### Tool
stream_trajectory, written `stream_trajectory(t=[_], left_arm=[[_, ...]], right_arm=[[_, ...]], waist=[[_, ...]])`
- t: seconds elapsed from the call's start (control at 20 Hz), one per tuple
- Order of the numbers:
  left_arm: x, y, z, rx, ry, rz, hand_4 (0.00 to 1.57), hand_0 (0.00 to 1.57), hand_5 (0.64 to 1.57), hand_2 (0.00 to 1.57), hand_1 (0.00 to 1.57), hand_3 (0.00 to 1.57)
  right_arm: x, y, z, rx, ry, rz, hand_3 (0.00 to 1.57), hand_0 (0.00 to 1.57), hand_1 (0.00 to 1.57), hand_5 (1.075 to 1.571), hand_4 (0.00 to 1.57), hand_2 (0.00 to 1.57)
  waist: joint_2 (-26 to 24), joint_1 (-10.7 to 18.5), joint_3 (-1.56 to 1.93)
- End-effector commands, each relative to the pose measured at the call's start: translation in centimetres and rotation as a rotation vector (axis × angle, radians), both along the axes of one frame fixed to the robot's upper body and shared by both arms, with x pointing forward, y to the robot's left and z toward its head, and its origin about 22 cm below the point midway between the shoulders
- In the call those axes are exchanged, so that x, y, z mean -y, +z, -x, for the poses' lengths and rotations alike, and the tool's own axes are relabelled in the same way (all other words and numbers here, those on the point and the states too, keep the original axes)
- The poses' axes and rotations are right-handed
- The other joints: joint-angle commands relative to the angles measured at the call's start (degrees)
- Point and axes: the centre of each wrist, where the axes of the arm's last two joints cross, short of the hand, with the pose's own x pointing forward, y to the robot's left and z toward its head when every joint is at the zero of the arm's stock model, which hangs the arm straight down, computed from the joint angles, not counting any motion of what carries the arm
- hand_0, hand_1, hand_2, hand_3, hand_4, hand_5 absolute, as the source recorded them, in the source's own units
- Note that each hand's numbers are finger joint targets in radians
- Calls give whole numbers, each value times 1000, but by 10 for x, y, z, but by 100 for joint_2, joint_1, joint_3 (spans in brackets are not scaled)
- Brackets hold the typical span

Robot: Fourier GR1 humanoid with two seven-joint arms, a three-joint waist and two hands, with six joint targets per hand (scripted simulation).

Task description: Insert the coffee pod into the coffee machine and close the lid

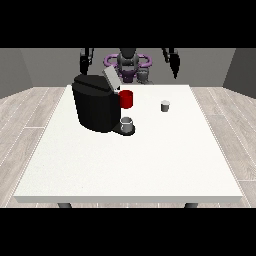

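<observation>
Both hands hang raised above the tabletop's point(130, 165) far edge, touching nothing; whether their fingers are spread or curled I cannot tell. The hand at the view's right point(175, 62) is well apart from the coffee pod point(165, 105), a small grey cup with a pale rim, upright and alone below it, nearer the camera. Below the hand at the view's left point(86, 60) stands the black coffee machine point(97, 102), its grey lid point(111, 79) tilted up. On it are a red pod holder and a grey mug point(127, 123). Wide bare tabletop surrounds the pod.
</observation>
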Motion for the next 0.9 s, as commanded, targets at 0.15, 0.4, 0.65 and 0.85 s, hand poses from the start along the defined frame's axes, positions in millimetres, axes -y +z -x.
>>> stream_trajectory(t=[0.15, 0.4, 0.65, 0.85], left_arm=[[-25, 5, -1, 30, -172, -247, 0, 0, 1571, 0, 0, 0], [-63, 44, -31, 35, -222, -530, 0, 0, 1571, 0, 0, 0], [-90, 52, -56, -11, -172, -628, 0, 0, 1571, 0, 0, 0], [-103, 46, -67, -100, -208, -659, 0, 0, 1571, 0, 0, 0]], right_arm=[[7, 2, -7, -6, -17, -56, 0, 0, 0, 1571, 0, 0], [-4, 9, -17, 134, -116, 76, 0, 0, 0, 1571, 0, 0], [-30, 21, -22, 211, -70, 96, 0, 0, 0, 1571, 0, 0], [-17, 34, -30, 212, -61, 95, 0, 0, 0, 1571, 0, 0]], waist=[[76, -135, -51], [599, -568, -51], [1051, -918, -54], [1140, -994, -53]])
